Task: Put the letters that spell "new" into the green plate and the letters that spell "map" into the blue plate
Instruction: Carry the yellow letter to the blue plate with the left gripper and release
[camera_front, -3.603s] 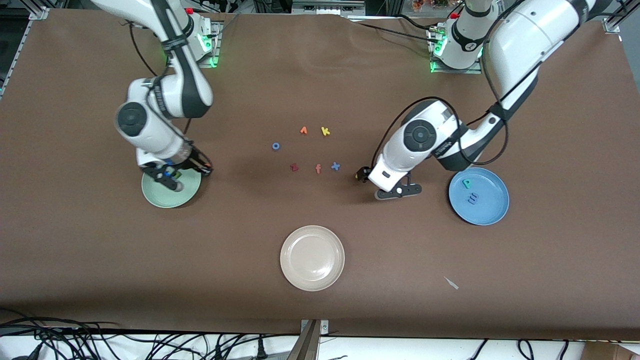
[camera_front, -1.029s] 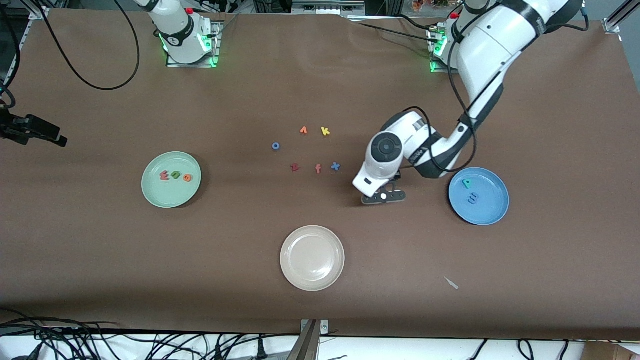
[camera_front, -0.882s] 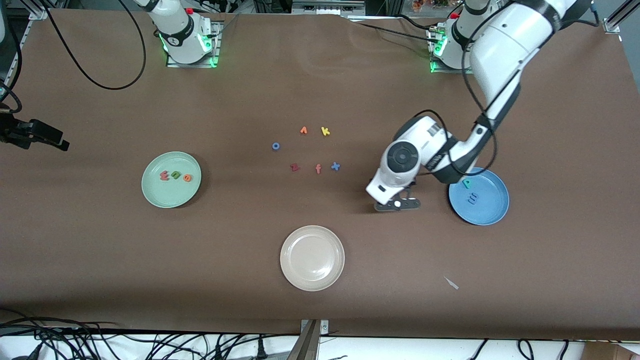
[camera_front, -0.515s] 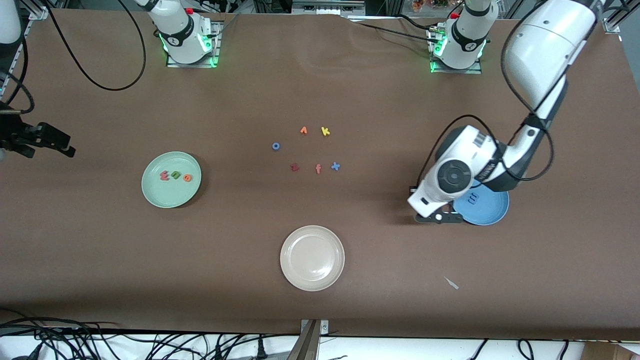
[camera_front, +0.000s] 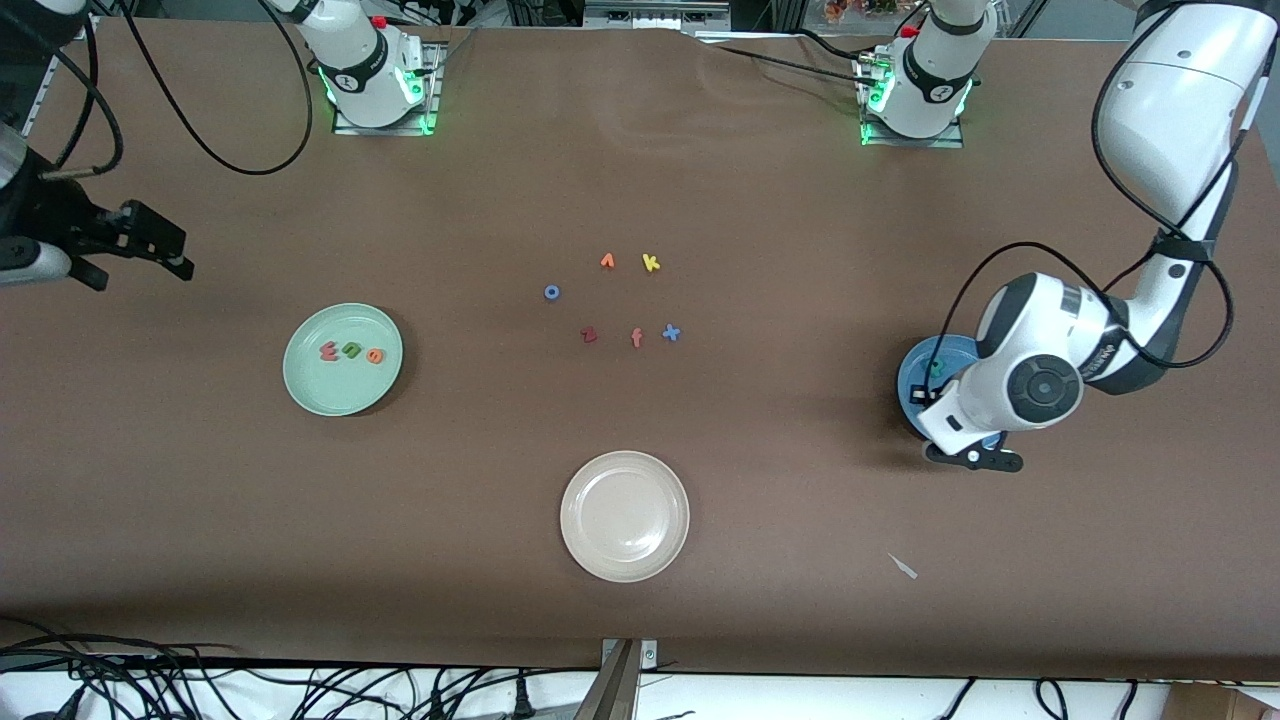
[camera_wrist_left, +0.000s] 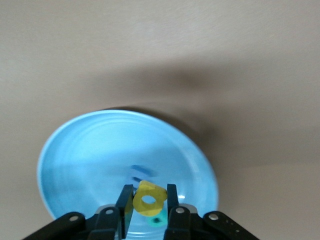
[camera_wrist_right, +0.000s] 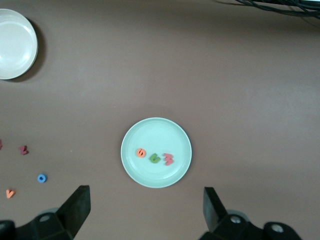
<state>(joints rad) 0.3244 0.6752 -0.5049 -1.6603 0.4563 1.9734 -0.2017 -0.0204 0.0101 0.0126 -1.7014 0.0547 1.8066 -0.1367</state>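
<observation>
The left arm's wrist covered most of the blue plate (camera_front: 912, 372); the blue m in it was hidden from the front view.

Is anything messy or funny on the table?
Only a small pale scrap on the brown table, near the white plate; it belongs to nothing. The letters lie flat, plates sit level.

- Left gripper (camera_wrist_left: 147, 200), yellow a (camera_wrist_left: 148, 198) pinched between its fingers, carried from bare table beside the loose letters to over the blue plate (camera_front: 912, 372).
- Right gripper (camera_wrist_right: 145, 210) lifted off the green plate (camera_front: 300, 385); w, n, e now lie below it.
</observation>
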